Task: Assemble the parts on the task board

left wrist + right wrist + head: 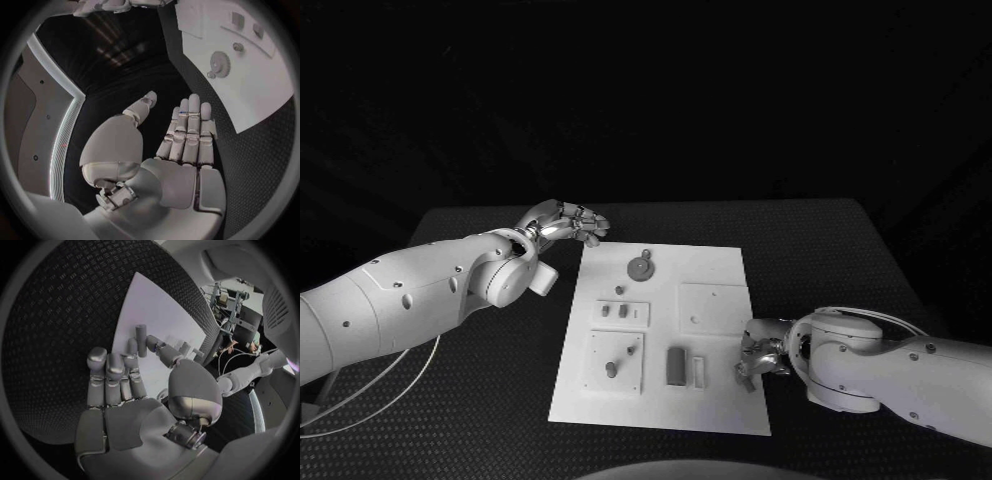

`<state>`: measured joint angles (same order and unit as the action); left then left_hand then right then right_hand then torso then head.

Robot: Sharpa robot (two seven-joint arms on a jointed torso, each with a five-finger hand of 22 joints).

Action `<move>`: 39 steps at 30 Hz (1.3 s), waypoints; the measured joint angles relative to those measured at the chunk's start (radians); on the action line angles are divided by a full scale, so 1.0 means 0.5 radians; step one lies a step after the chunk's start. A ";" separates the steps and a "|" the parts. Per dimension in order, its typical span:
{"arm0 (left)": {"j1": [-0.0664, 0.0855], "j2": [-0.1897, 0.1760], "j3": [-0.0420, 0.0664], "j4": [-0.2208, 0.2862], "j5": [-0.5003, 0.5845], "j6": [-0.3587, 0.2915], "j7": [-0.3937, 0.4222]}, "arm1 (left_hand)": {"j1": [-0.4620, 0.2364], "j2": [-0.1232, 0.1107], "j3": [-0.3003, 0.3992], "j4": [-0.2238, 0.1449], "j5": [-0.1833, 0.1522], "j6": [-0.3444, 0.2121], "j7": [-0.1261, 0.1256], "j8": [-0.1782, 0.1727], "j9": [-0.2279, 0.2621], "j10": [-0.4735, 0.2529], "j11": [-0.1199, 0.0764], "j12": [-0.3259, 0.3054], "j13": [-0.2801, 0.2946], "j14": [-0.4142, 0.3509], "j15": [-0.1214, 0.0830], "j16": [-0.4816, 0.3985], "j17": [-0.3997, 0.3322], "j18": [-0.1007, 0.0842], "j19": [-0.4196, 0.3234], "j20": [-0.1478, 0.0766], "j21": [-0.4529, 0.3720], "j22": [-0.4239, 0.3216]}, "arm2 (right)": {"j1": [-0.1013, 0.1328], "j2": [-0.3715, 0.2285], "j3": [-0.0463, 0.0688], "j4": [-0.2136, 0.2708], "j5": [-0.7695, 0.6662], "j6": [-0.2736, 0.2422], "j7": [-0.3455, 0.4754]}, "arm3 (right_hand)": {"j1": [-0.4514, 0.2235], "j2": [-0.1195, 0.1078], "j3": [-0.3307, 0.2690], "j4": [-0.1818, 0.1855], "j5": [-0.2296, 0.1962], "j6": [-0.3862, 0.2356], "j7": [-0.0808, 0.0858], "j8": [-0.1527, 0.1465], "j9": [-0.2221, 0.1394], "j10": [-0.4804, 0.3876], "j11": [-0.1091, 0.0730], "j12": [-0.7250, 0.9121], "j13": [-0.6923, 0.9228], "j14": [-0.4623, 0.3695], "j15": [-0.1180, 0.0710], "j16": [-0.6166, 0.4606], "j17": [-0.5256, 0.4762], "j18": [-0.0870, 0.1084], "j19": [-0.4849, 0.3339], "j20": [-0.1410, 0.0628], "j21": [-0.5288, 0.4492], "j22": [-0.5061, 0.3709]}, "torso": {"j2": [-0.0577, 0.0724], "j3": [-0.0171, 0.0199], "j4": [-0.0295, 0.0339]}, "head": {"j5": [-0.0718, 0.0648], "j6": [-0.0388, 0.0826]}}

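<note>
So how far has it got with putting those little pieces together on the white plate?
Hard to call anything finished. A round gear-like grey piece and several small pieces lie spread over the white task board. The left robot hand hovers open beyond the board's far corner; the right robot hand holds an upright grey peg.

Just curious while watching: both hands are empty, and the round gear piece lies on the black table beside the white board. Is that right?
Not quite. The head view shows the gear lying on the white board itself, near its far edge. The left hand holds nothing, but the right hand holds a grey peg.
</note>
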<state>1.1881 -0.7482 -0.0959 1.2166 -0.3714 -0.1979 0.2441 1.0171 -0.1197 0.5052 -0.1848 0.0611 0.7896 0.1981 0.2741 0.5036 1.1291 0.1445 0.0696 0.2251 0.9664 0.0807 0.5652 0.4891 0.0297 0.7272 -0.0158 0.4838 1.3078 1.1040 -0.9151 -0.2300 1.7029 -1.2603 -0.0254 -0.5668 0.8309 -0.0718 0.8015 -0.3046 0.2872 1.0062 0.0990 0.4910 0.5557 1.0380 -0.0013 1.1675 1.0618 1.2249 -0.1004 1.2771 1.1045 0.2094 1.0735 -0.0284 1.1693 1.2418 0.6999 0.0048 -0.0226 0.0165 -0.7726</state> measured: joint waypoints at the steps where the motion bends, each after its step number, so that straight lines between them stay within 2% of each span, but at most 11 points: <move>1: 0.000 0.000 0.000 0.000 0.000 0.000 0.000 | 0.000 0.000 0.000 0.000 0.000 0.000 0.000 0.000 0.000 0.000 0.000 0.000 0.000 0.000 0.000 0.000 0.000 0.000 0.000 0.000 0.000 0.000 | 0.003 -0.001 -0.002 0.000 0.034 -0.011 0.001 | 0.000 0.000 0.003 -0.002 -0.001 0.000 0.000 -0.032 0.000 0.000 0.000 0.000 0.001 0.000 0.001 0.000 0.000 0.000 0.000 0.000 0.000 0.000 | 0.000 0.0002 0.000 | 0.001 0.000; 2: 0.000 0.000 0.000 0.001 0.000 0.000 0.000 | 0.000 0.000 0.000 0.000 0.000 0.000 0.000 0.000 0.000 0.000 0.000 0.000 0.000 0.000 0.000 0.000 0.000 0.000 0.000 0.000 0.000 0.000 | 0.010 -0.001 -0.005 0.001 0.073 -0.020 0.002 | 0.000 0.000 0.008 -0.004 -0.002 0.000 0.000 -0.088 0.000 0.000 0.000 0.000 0.002 -0.001 0.001 0.000 0.000 0.000 0.000 0.000 0.000 0.000 | 0.000 0.0002 0.000 | 0.002 0.001; 4: 0.000 0.000 0.000 0.001 0.000 0.000 0.000 | 0.000 0.000 0.000 0.000 0.000 0.000 0.000 0.000 0.000 0.000 0.000 0.000 0.000 0.000 0.000 0.000 0.000 0.000 0.000 0.000 0.000 0.000 | 0.029 0.005 -0.007 0.004 0.177 -0.041 0.007 | 0.000 0.000 0.065 0.032 -0.002 0.000 0.001 -0.297 0.000 0.000 0.000 0.000 0.005 0.003 -0.001 0.000 0.000 0.000 0.000 0.000 0.000 -0.003 | 0.000 0.0002 0.000 | 0.003 0.001; 5: 0.000 0.001 0.000 0.001 0.000 0.000 -0.001 | 0.000 0.000 0.000 0.000 0.000 0.000 0.000 0.000 0.000 0.000 0.000 0.000 0.000 0.000 0.000 0.000 0.000 0.000 0.000 0.000 0.000 0.000 | 0.037 0.010 -0.007 0.005 0.220 -0.050 0.008 | 0.000 0.000 0.079 0.040 0.003 -0.001 0.003 -0.355 -0.001 0.000 0.000 0.000 0.007 0.006 0.000 0.000 0.000 0.000 0.000 0.000 0.000 -0.004 | 0.000 0.0002 0.000 | 0.004 0.001; 6: 0.000 0.001 0.000 0.001 0.000 0.001 -0.001 | 0.000 0.000 0.000 0.000 0.000 0.000 0.000 0.000 0.000 0.000 0.000 0.000 0.000 0.000 0.000 0.000 0.000 0.000 0.000 0.000 0.000 0.000 | 0.043 0.015 -0.007 0.005 0.269 -0.062 0.008 | 0.003 0.014 0.082 0.038 0.022 -0.002 0.003 -0.380 -0.038 0.000 0.000 0.000 0.008 0.009 -0.003 0.000 0.002 0.000 0.000 0.000 0.000 -0.004 | 0.000 0.0002 0.000 | 0.004 0.001; 7: 0.000 0.001 0.000 0.001 0.000 0.001 -0.001 | 0.000 0.000 0.000 0.000 0.000 0.000 0.000 0.000 0.000 0.000 0.000 0.000 0.000 0.000 0.000 0.000 0.000 0.000 0.000 0.000 0.000 0.000 | 0.044 0.017 -0.008 0.006 0.302 -0.073 0.008 | 0.004 0.021 0.082 0.038 0.040 -0.003 0.004 -0.384 -0.072 0.000 0.000 0.001 0.009 0.009 -0.003 0.000 0.003 0.000 0.000 0.000 0.000 -0.005 | 0.000 0.0002 0.000 | 0.006 0.001; 9: 0.000 0.002 0.000 0.001 -0.001 0.001 -0.001 | 0.000 0.000 0.000 0.000 0.000 0.000 0.000 0.000 0.000 0.000 0.000 0.000 0.000 0.000 0.000 0.000 0.000 0.000 0.000 0.000 0.000 0.000 | 0.045 0.025 -0.011 0.009 0.372 -0.106 0.006 | 0.002 0.024 0.082 0.038 0.053 -0.006 0.005 -0.378 -0.086 0.002 -0.001 0.001 0.009 0.009 -0.003 0.000 0.003 0.000 0.000 0.000 0.004 -0.006 | 0.000 0.0002 0.000 | 0.006 0.001; 10: 0.000 0.002 0.000 0.002 -0.001 0.001 -0.001 | 0.000 0.000 0.000 0.000 0.000 0.000 0.000 0.000 0.000 0.000 0.000 0.000 0.000 0.000 0.000 0.000 0.002 0.000 0.000 0.000 0.000 0.000 | 0.045 0.031 -0.013 0.010 0.399 -0.124 0.005 | 0.015 0.041 0.082 0.038 0.053 -0.006 0.006 -0.378 -0.085 0.012 0.003 0.001 0.009 0.009 -0.003 0.000 0.003 0.000 0.000 0.000 0.008 -0.006 | 0.000 0.0000 0.000 | 0.007 0.001; 15: 0.000 0.002 0.000 0.002 -0.001 0.001 -0.002 | 0.000 0.000 0.000 0.000 0.000 0.000 0.000 0.000 0.000 0.000 0.000 0.000 -0.002 0.000 0.000 0.000 0.002 0.000 0.000 0.000 0.000 0.000 | 0.044 0.073 -0.016 0.012 0.519 -0.204 0.001 | 0.042 0.068 0.082 0.038 0.053 -0.006 0.020 -0.378 -0.085 0.011 0.002 0.001 0.011 0.013 -0.007 0.000 0.003 0.002 0.000 0.000 0.008 -0.006 | 0.000 0.0000 0.000 | 0.010 0.002; 26: 0.000 0.005 0.000 0.004 -0.001 0.002 -0.003 | 0.000 0.000 0.000 0.000 0.000 0.000 0.000 0.000 0.000 0.000 0.000 0.000 -0.002 0.000 0.000 0.000 0.003 0.000 0.000 0.000 0.000 -0.001 | 0.043 0.170 -0.017 -0.035 0.657 -0.283 -0.005 | 0.045 0.070 0.082 0.038 0.053 -0.002 0.015 -0.372 -0.084 0.012 0.002 0.001 0.013 0.016 -0.010 0.000 0.002 0.008 0.000 0.000 0.008 -0.008 | 0.000 -0.0015 0.000 | 0.005 0.006; 39: 0.000 0.009 0.000 0.004 -0.002 0.004 -0.008 | 0.000 0.000 0.000 0.000 0.000 0.000 0.000 0.000 0.000 0.000 0.000 0.000 -0.001 0.000 0.000 0.000 0.007 0.000 0.000 0.000 0.000 -0.001 | 0.038 0.220 -0.015 -0.070 0.754 -0.335 -0.012 | 0.045 0.070 0.080 0.037 0.053 -0.001 0.014 -0.365 -0.071 0.012 0.002 0.001 0.015 0.016 -0.010 -0.008 0.002 0.014 0.000 0.000 0.008 -0.011 | 0.002 0.0017 0.000 | 0.016 0.006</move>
<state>1.1882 -0.7438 -0.0959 1.2184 -0.3722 -0.1961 0.2403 1.0171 -0.1197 0.5053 -0.1849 0.0611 0.7896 0.1981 0.2740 0.5036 1.1291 0.1445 0.0697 0.2244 0.9664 0.0807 0.5652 0.4925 0.0296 0.7272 -0.0158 0.4838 1.3074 1.1228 -0.8050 -0.2373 1.6677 -0.8835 -0.1928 -0.5726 0.8533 -0.0367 0.8413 -0.2862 0.3137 1.0059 0.1059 0.3087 0.5200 1.0438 -0.0004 1.1682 1.0692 1.2330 -0.1052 1.2731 1.1055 0.2162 1.0735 -0.0282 1.1732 1.2365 0.7006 0.0057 -0.0224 0.0243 -0.7699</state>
